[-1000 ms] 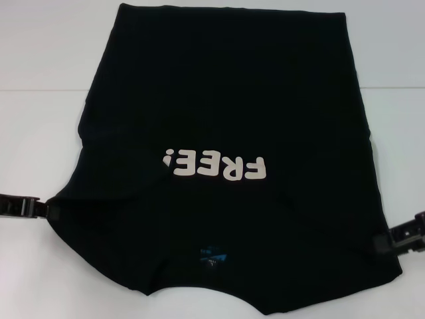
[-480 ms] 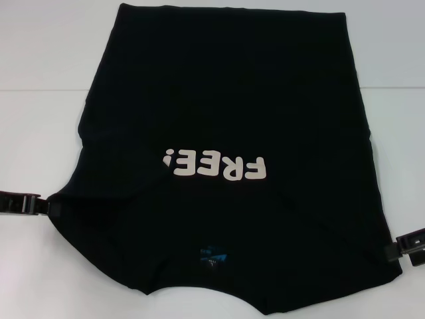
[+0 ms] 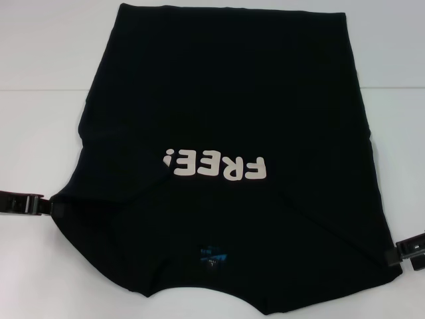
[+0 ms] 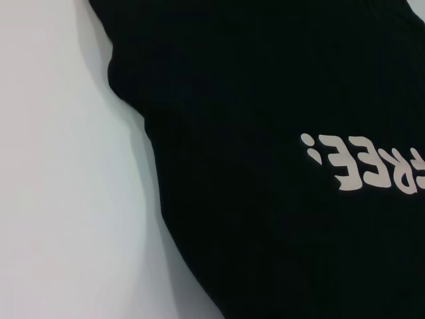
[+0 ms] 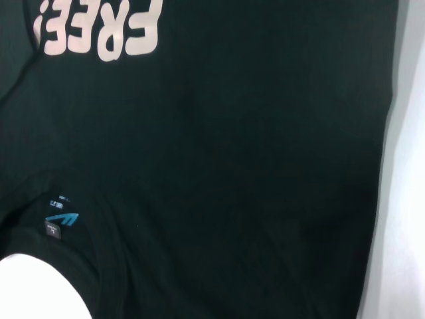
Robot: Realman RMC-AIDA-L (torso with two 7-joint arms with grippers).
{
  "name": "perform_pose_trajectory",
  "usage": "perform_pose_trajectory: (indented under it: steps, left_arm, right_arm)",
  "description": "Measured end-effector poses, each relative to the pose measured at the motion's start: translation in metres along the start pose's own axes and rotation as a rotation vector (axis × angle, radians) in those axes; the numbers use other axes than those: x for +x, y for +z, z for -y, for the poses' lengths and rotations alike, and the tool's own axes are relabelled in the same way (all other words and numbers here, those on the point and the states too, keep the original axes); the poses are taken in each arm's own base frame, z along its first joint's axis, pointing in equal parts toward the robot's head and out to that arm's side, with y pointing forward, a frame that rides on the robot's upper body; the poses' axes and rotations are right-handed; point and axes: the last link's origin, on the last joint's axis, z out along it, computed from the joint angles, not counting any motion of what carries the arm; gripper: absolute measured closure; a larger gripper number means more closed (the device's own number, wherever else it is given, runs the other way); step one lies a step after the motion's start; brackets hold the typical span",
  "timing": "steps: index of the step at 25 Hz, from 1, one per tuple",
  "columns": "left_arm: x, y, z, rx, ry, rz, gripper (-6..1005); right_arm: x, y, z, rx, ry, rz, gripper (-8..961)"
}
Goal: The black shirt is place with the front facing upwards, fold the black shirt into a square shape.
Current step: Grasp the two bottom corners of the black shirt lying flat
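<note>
Right end effector (image 3: 398,254) slid down black shirt (image 3: 226,86)

My left gripper (image 3: 46,207) and right gripper (image 3: 393,256) touch the black shirt (image 3: 226,119), fingertips hidden. The shirt's far hem runs off-frame.

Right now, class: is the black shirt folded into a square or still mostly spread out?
Mostly spread: the black shirt lies flat, lettering up, sleeves apparently tucked in.

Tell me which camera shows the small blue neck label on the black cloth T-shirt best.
Right wrist view: the small blue neck label appears largest there, beside the collar. The head view shows it small below the lettering; the left wrist view misses it.
</note>
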Motion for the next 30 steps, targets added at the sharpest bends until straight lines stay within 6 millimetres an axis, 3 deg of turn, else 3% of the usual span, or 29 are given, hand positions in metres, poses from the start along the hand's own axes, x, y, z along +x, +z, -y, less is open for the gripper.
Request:
perform_pose_trajectory:
  steps: [30]
  left_arm:
    - [0.002,0.001,-0.001,0.002,0.01,-0.005,983]
  right_arm:
    - [-0.003,0.013,-0.003,0.028,-0.02,-0.005,143]
